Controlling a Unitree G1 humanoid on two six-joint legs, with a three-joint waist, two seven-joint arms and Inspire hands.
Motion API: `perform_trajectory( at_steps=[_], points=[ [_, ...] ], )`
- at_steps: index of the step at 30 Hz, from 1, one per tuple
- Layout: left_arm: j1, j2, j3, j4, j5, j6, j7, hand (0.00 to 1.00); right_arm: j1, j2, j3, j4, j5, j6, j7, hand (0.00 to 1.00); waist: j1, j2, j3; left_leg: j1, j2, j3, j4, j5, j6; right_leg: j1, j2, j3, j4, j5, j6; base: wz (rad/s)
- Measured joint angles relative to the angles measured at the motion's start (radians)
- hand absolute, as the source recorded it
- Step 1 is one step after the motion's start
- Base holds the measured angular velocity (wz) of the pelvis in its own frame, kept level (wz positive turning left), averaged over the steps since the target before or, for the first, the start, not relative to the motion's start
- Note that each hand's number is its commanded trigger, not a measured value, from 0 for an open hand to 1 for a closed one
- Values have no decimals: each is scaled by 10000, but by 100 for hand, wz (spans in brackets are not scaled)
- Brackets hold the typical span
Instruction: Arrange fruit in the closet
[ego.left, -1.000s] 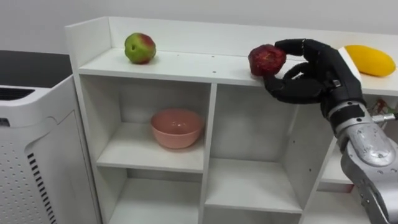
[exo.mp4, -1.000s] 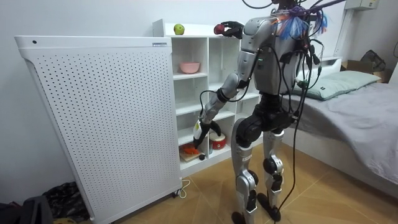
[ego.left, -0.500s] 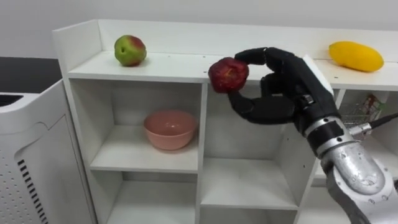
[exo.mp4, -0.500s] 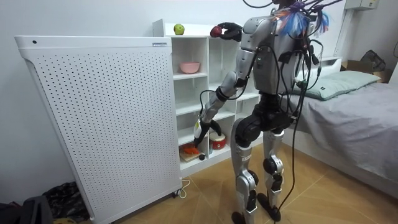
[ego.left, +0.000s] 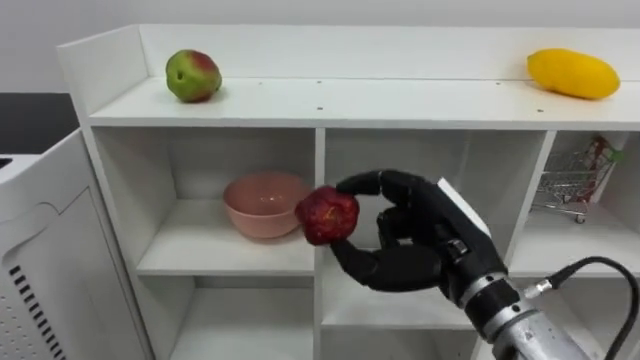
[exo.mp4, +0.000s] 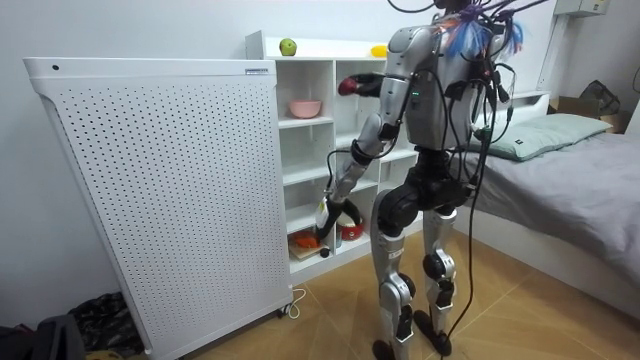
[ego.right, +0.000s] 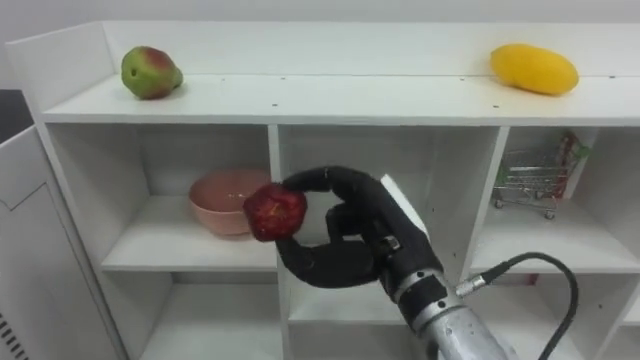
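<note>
Forearm rising from the lower right, palm turned left, right robot hand (ego.left: 425, 250) clamped round red apple (ego.left: 326, 214), fingers arched above it and thumb beneath. Held in the air in front of white closet (ego.left: 400, 100), level with the upper row of compartments, just before the upright divider and just right of pink bowl (ego.left: 264, 203) in the left compartment; apart from shelf and bowl as far as can be seen. On the top board, green-red apple (ego.left: 193, 76) at far left and yellow mango (ego.left: 573, 74) at far right, well apart. Small wire cart (ego.left: 570, 185) in the right compartment. Against half a second earlier: lowered from the top board's front edge to bowl height, grip unchanged; same drop of the arm in the room view. Left robot hand (exo.mp4: 323, 234) low by the bottom compartments, open. Standing upright facing the closet, white perforated panel (exo.mp4: 150, 180) at the room view's left, bed (exo.mp4: 580, 170) at its right.
</note>
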Motion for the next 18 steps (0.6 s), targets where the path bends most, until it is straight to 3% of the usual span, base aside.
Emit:
perform_trajectory(
  at_steps=[1,5,7,9,11,13,18],
  points=[
    [0,3,-113,87,0,-1,89,0,61,77,10,501,162,6,-6,100,-4,11,-36,-138,-4,0,42,5,9,-155,-11,2,55,2,-2,0],
    [-17,-46,-337,345,-513,-70,373,0,91,402,59,2047,1144,-19,-236,100,-5,46,-39,-557,-28,4,77,121,27,-656,-67,-25,219,37,-41,0],
    [-15,-113,-504,725,-1162,-98,545,0,93,737,55,3333,2220,-13,-504,100,-68,52,-35,-684,-10,1,99,132,15,-831,-76,-48,321,37,-42,0],
    [-58,-192,-634,975,-1549,-163,644,0,74,780,50,3987,3339,-20,-618,100,-37,53,-24,-988,2,-9,190,165,24,-1153,-189,-147,487,36,-43,0],
    [-134,-283,-737,1241,-1551,-256,697,0,-1,823,44,4759,4338,-213,-656,100,-33,52,63,-1248,3,-19,275,201,50,-1401,-243,-227,588,36,-44,6],
    [-253,-286,-752,1403,-1901,-307,931,0,-2,972,-31,5566,5297,-318,-807,100,-36,76,204,-1589,-50,-110,440,221,77,-1726,-286,-299,787,33,-45,9],
    [-475,-339,-734,1547,-1994,-446,1155,0,-468,1142,-454,6920,7408,-401,-855,100,60,53,311,-2839,-265,-101,800,433,202,-3163,-583,-274,1553,26,-52,3]
  ],
)
